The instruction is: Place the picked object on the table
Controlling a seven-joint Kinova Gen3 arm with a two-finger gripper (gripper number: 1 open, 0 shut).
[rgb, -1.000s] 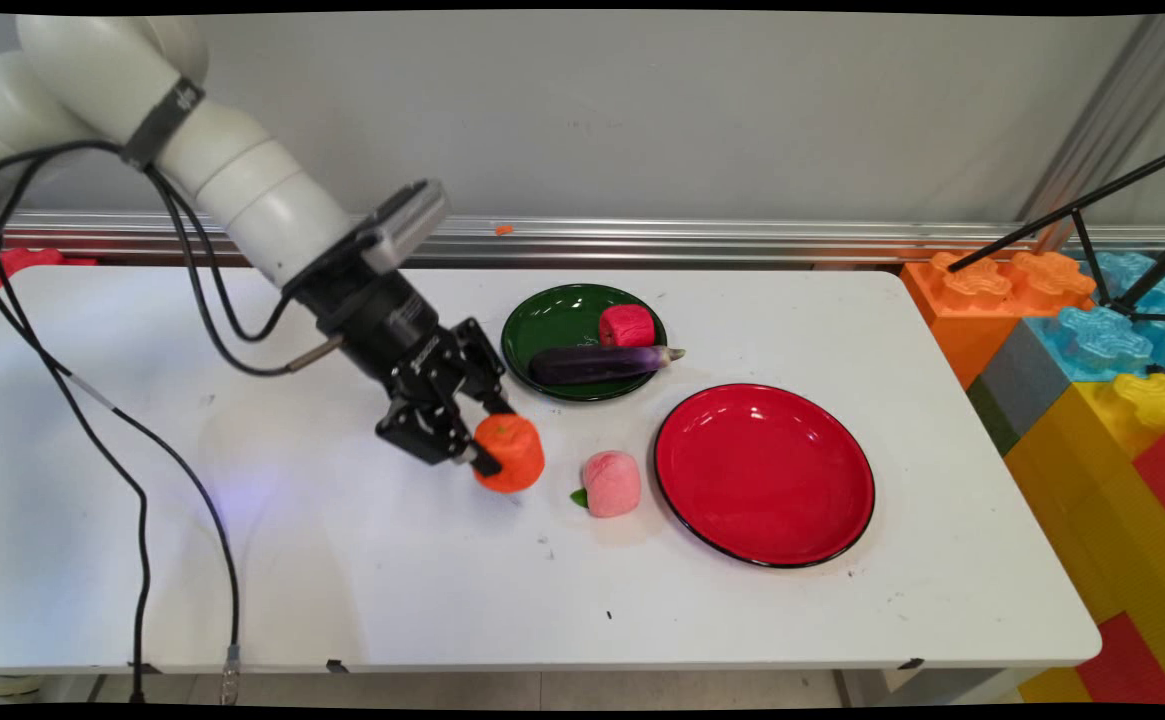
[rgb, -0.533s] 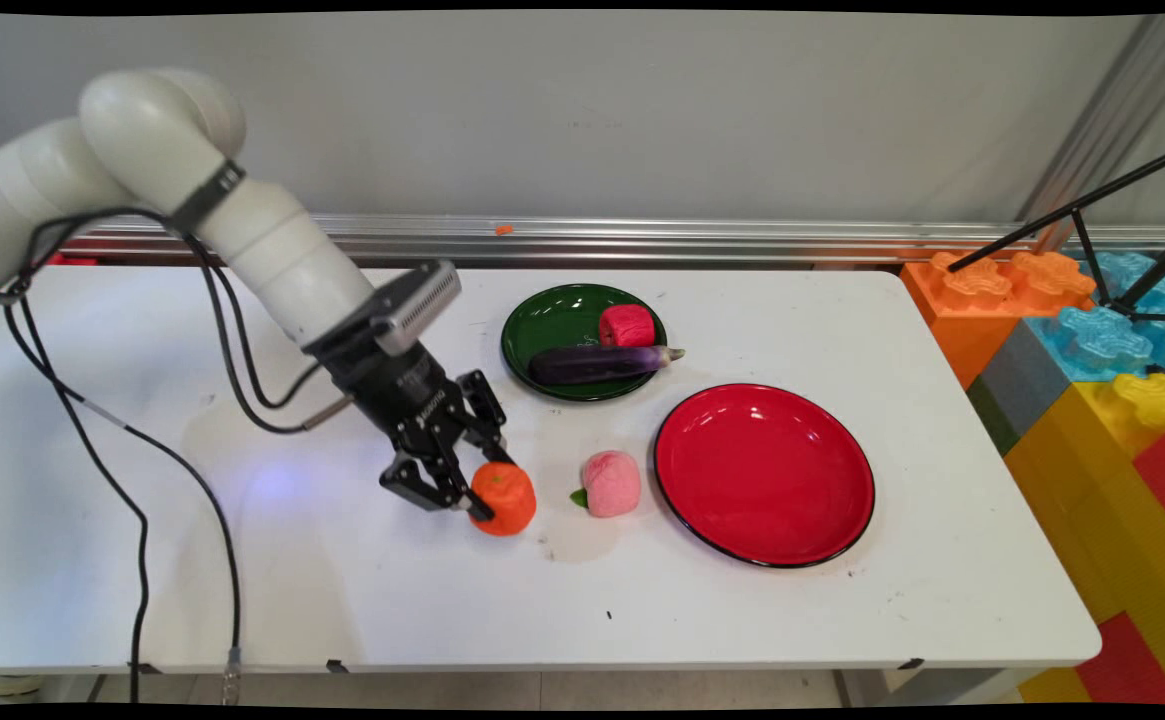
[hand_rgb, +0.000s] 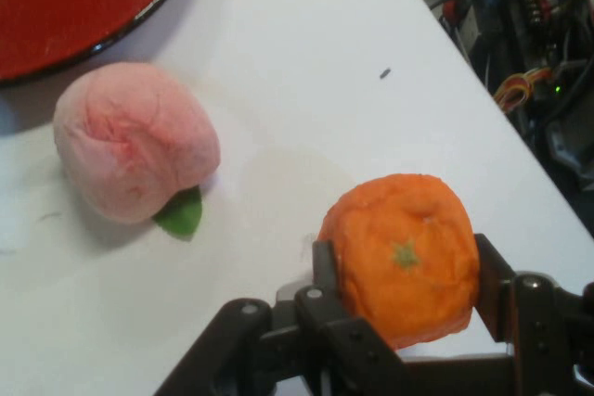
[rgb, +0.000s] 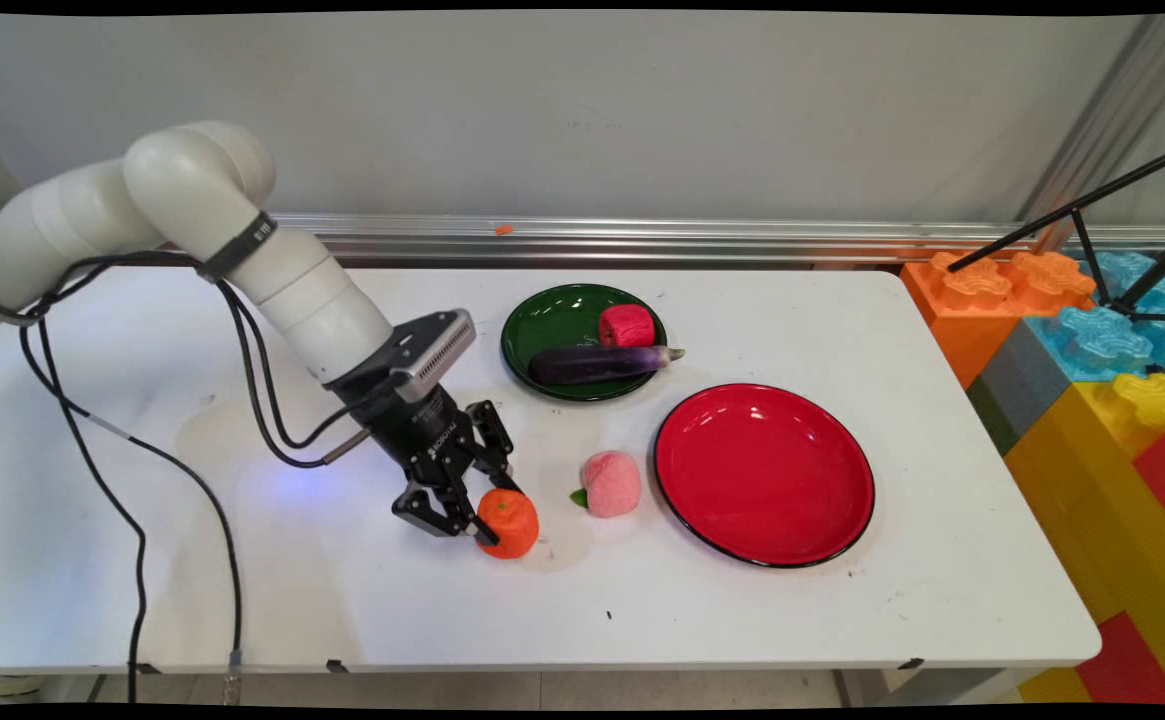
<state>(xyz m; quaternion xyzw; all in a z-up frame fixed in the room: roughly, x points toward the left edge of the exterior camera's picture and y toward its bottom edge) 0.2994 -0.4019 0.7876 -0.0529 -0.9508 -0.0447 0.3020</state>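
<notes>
Orange and plush-looking, the toy orange (rgb: pixel 508 522) sits clamped between the black fingers of the gripper (rgb: pixel 483 528), low over the white table (rgb: pixel 342 600) or perhaps resting on it; the main view does not settle which; its dimpled skin bulges slightly where the fingers press, so it looks soft and light, likely to squash rather than slip; the hold across its sides at the widest part seems the sensible place; it is nearly round with no real long axis, and in the hand view its small green stem mark (hand_rgb: pixel 405 254) faces the hand camera. Just beside it to the right lies a pink toy peach (rgb: pixel 610 483) with a green leaf (rgb: pixel 579 497); beyond that, a red plate (rgb: pixel 764 475); farther back, a green plate (rgb: pixel 552 325) carrying a purple eggplant (rgb: pixel 597 363) and a red fruit (rgb: pixel 627 325).
</notes>
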